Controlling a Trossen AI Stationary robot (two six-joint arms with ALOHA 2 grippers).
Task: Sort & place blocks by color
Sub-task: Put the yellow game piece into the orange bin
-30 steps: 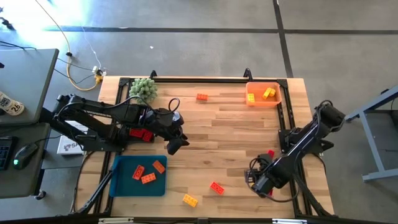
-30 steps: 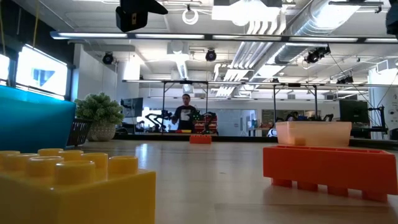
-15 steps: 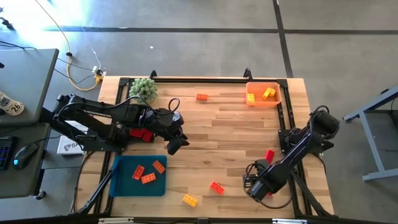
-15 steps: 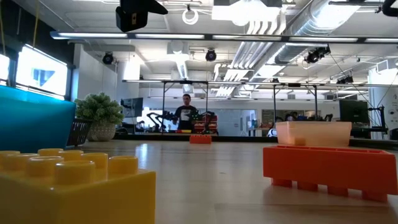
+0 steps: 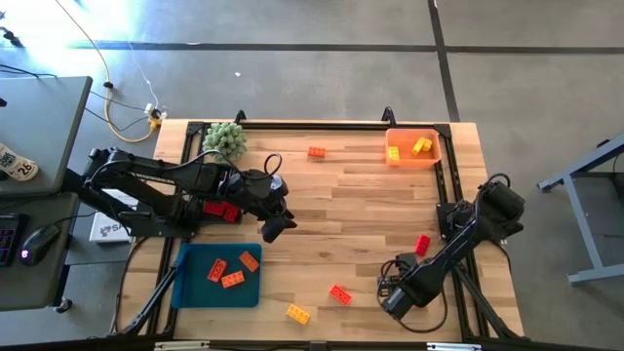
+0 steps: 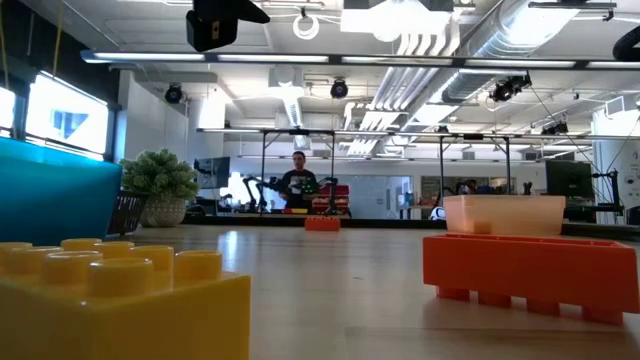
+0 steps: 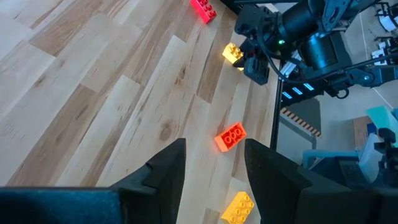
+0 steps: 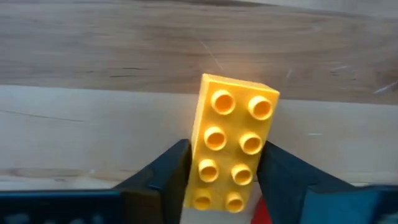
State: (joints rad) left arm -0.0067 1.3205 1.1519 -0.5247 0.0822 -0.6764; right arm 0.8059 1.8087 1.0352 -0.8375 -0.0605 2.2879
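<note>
Lying lengthwise between fingers (image 8: 165, 171): yellow block (image 8: 231, 142)

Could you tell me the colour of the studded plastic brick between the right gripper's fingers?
Yellow; the right wrist view shows the studded plastic brick best.

Brightly but unevenly lit. Strong white glare on the floor (image 5: 146, 24) at the high view's top left, washing out detail there. Only soft, short shadows on the table (image 5: 370, 205). Low view backlit by ceiling lights (image 6: 420, 40) and windows (image 6: 60, 120); nearest yellow block (image 6: 120, 300) soft, out of focus. Wrist views fairly crisp, with warm sheen on wood.
</note>
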